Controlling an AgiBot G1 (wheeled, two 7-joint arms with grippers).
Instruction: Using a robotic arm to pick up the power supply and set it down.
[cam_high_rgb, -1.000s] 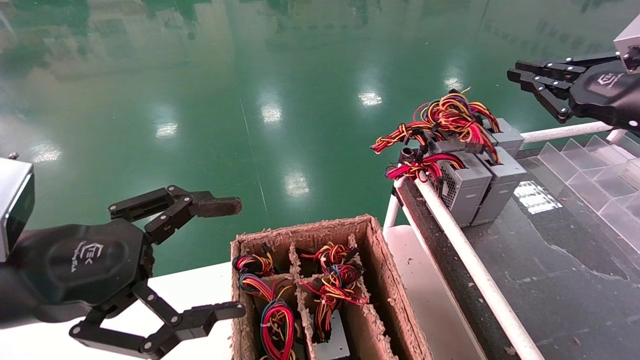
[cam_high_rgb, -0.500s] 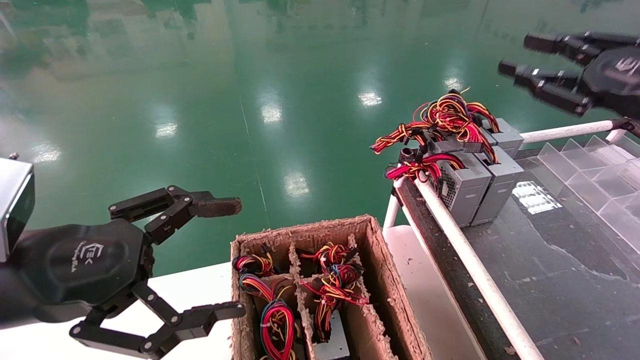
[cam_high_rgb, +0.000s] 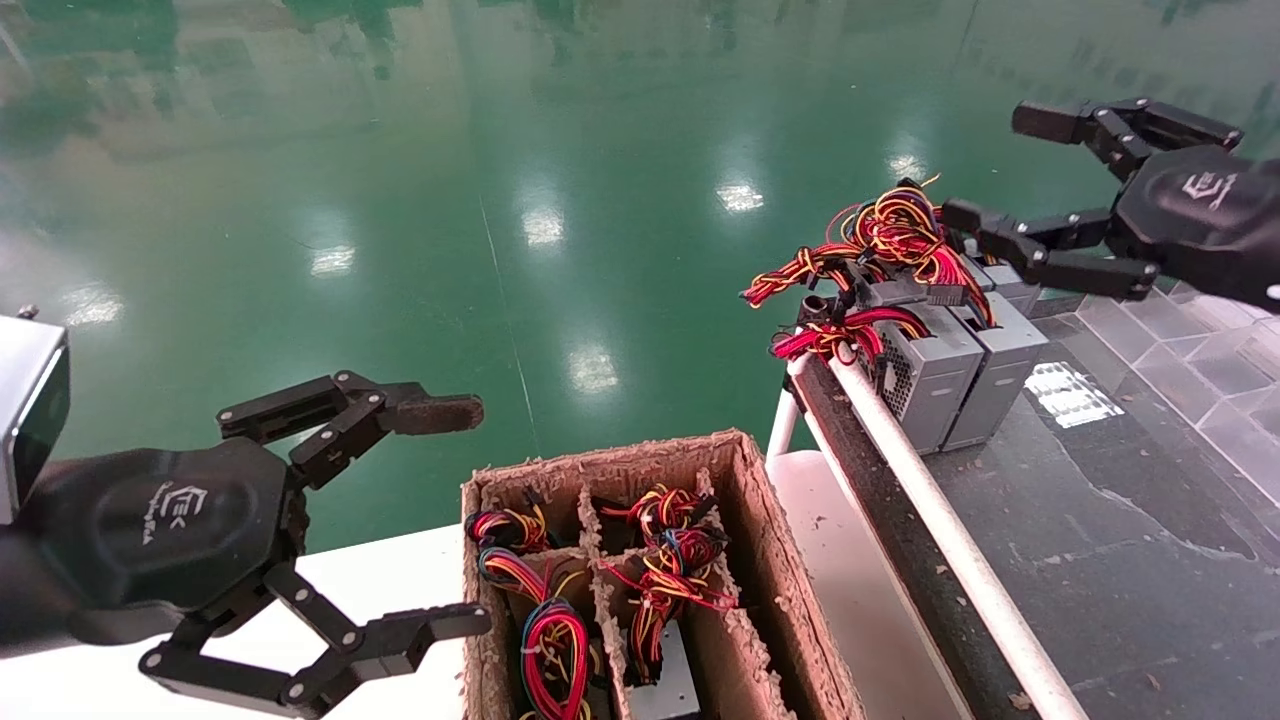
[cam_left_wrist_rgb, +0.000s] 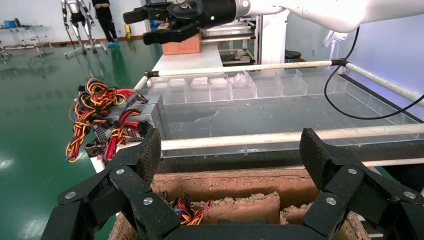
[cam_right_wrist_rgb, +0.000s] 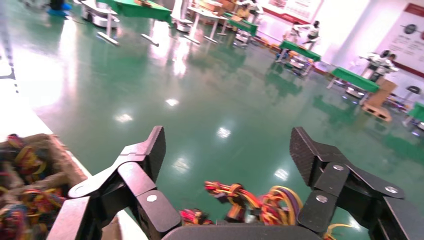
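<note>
Silver-grey power supplies (cam_high_rgb: 935, 372) stand side by side at the far corner of the dark belt, red, yellow and black wires (cam_high_rgb: 898, 235) piled on top. My right gripper (cam_high_rgb: 1000, 168) hovers open just behind and above them, its lower finger (cam_high_rgb: 985, 228) level with the wire bundle and nothing between the fingers. The right wrist view shows that gripper (cam_right_wrist_rgb: 228, 145) open, with the wires (cam_right_wrist_rgb: 260, 200) low between the fingers. The left wrist view catches the power supplies (cam_left_wrist_rgb: 145, 114) and the right gripper (cam_left_wrist_rgb: 142, 26) above them. My left gripper (cam_high_rgb: 462, 516) stays open beside the box.
A cardboard box (cam_high_rgb: 760, 530) with compartments holds more wired power supplies (cam_high_rgb: 665, 690). A white rail (cam_high_rgb: 930, 510) edges the dark belt (cam_high_rgb: 1100, 540). Clear plastic dividers (cam_high_rgb: 1200, 340) stand at the right. Green floor lies beyond.
My right gripper went from nearly shut to wide open and moved left toward the wire bundle on the power supplies. The left arm has not moved.
</note>
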